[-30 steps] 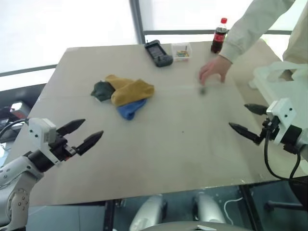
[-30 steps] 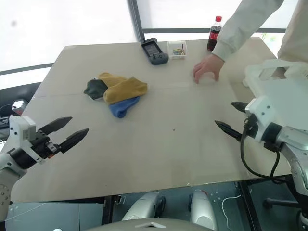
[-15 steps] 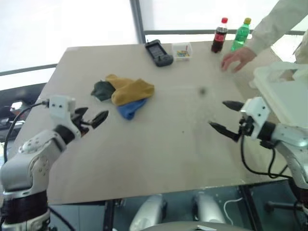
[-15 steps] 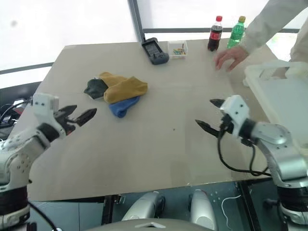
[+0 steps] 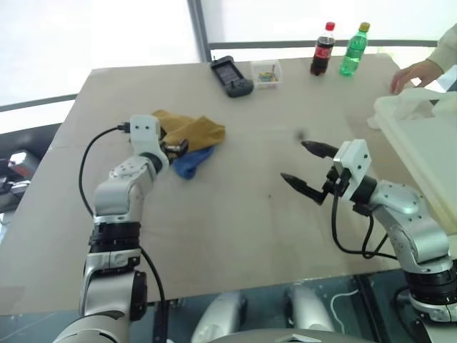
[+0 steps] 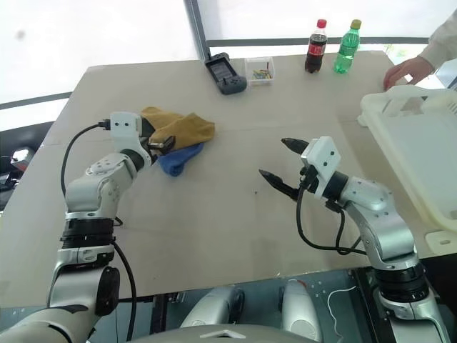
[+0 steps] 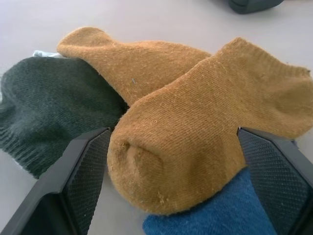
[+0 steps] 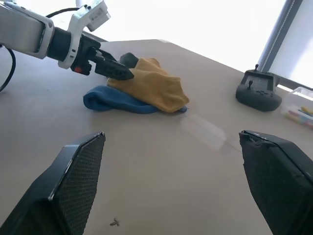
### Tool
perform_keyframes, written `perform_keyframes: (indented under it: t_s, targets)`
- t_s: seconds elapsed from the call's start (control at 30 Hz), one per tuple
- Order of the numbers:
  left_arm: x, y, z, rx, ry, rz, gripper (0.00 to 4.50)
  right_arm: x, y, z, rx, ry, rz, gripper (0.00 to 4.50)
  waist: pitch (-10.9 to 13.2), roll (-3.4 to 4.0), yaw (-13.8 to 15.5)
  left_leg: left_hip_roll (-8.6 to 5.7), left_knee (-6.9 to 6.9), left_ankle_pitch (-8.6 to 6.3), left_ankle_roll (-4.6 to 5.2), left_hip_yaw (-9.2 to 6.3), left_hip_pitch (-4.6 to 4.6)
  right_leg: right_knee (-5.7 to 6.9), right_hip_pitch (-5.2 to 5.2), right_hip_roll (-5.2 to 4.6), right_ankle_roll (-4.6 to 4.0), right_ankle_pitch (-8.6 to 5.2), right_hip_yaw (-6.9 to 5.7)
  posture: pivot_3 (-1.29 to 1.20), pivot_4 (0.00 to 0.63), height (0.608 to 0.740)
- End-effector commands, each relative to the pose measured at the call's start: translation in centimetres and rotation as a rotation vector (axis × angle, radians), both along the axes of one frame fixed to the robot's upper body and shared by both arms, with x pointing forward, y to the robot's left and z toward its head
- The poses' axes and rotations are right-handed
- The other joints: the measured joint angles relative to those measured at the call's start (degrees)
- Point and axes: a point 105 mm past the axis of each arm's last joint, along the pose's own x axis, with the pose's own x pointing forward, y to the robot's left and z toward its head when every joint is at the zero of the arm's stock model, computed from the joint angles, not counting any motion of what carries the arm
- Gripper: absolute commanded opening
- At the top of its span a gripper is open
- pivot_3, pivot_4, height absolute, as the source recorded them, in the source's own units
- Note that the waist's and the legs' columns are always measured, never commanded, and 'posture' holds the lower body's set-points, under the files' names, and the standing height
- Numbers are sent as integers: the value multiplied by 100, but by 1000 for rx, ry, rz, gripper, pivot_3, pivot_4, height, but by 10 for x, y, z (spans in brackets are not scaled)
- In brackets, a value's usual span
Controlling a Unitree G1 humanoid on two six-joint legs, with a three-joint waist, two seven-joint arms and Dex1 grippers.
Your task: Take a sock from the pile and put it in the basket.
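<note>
Both claws gape wide: left claw (image 6: 163,142) straddling the pile's (image 6: 178,136) mustard sock (image 7: 195,142), right claw (image 6: 283,166) empty.

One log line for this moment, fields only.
left tool: open, straddling mustard sock on pile | right tool: open, above table | basket: no sock visible

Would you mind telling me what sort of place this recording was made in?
Probably a lab or test room, not a home: a plain table by bright windows, a handheld controller lying near two soda bottles, and a person's hand at the basket.
</note>
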Motion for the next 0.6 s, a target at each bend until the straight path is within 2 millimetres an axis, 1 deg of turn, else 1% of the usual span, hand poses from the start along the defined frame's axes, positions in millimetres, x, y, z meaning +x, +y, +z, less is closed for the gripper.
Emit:
perform_keyframes:
  t_s: [0.03, 0.07, 0.1, 0.2, 0.23, 0.27, 0.37, 0.4, 0.5, 0.6]
  targets:
    - [8, 6, 10, 22, -39, 46, 4159, -3, 2, 12, 15, -63, 2, 4500, 0, 0, 11, 0, 3, 0, -1, -1, 1, 2, 1, 1, 0, 0, -2, 0, 150, 740]
    - [9, 6, 8, 24, -33, 52, 3846, -3, 2, 12, 16, -64, -1, 4500, 0, 0, 15, 0, 5, 1, -1, -1, 1, 4, 2, 1, 0, 0, -2, 0, 150, 740]
    - [10, 6, 6, 24, -27, 54, 3629, -3, 2, 11, 16, -65, -2, 4500, 0, -1, 15, 0, 6, 1, -2, -1, 1, 5, 2, 1, 1, 1, -2, 0, 150, 740]
    - [12, -1, 3, 10, -34, 35, 2400, -3, 1, 11, 14, -68, -12, 4500, 0, -1, 14, -1, 8, 1, -2, 0, 1, 5, 2, 0, 1, 1, -1, 0, 150, 740]
    - [12, -3, 3, 6, -37, 28, 1920, -3, 0, 11, 12, -69, -15, 4500, 0, -1, 14, -1, 8, 1, -2, -1, 0, 5, 2, 0, 1, 1, -1, 0, 150, 740]
    - [12, -5, 3, 2, -37, 24, 1582, -3, 0, 11, 12, -71, -18, 4500, 0, -1, 11, -1, 7, 1, -2, -1, -1, 4, 1, 0, 1, 1, -2, 0, 150, 740]
    - [11, -7, 1, -7, -35, 21, 184, -3, -2, 11, 10, -73, -25, 4500, 0, -1, 2, -1, 7, 1, -2, 0, -1, 3, 1, -1, 1, 1, 0, 0, 150, 740]
    - [11, -7, 1, -10, -37, 21, 40, -3, -3, 11, 8, -74, -28, 4500, 0, -1, 0, -1, 7, 1, -2, -1, -1, 3, 1, -1, 1, 1, 0, 0, 150, 740]
    - [6, -8, 6, -32, -41, 18, 40, -1, -3, 11, 8, -73, -29, 4500, 0, -1, -3, -1, 7, 1, -2, -1, 0, 5, 1, 0, 1, 1, -1, 0, 150, 740]
    - [-6, -10, 13, -76, -31, 13, 40, -1, -2, 11, 9, -71, -21, 4500, 0, -1, -28, -1, 8, 1, -1, 0, 0, 6, 1, -1, 1, 1, 0, 0, 150, 740]
